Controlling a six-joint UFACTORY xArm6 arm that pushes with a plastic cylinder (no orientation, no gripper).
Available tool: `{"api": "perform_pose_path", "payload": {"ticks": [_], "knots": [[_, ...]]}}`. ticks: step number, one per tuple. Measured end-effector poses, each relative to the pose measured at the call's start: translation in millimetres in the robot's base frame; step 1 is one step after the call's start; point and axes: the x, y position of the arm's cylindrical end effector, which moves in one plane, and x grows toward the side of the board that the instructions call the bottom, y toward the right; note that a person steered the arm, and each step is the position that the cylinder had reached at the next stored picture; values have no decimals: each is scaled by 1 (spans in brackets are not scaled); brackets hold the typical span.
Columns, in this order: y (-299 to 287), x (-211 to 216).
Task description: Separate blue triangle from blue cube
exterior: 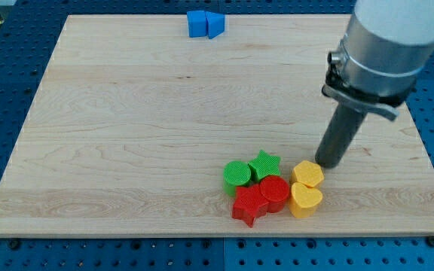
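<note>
You had the blue cube (pixel 196 23) & blue triangle (pixel 215 24) touching at board's (pixel 126 113) top edge. My tip (pixel 328 163) sat well apart, just beside yellow hexagon (pixel 307 174); no fingers, just a rod.

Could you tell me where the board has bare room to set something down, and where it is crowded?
Bare wood spans the board from the blue cube and touching blue triangle at the view's top down to the bottom cluster. Crowded: green cylinder, green star, red blocks and yellow blocks, with my tip just beside them.
</note>
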Motion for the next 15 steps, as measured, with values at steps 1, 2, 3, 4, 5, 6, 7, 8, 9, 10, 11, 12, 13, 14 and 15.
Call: {"api": "perform_pose_path", "payload": {"ticks": [1, 2, 3, 4, 5, 6, 7, 8, 9, 10, 11, 12, 13, 14, 15], "knots": [[-18, -21], [-35, -36], [-34, -36], [-22, -51], [-11, -87], [-10, -136], [-9, -177], [-9, -183], [-9, -188], [-9, -232], [-12, -278], [-18, -315], [-20, -325], [-32, -324], [-51, -325]]}}
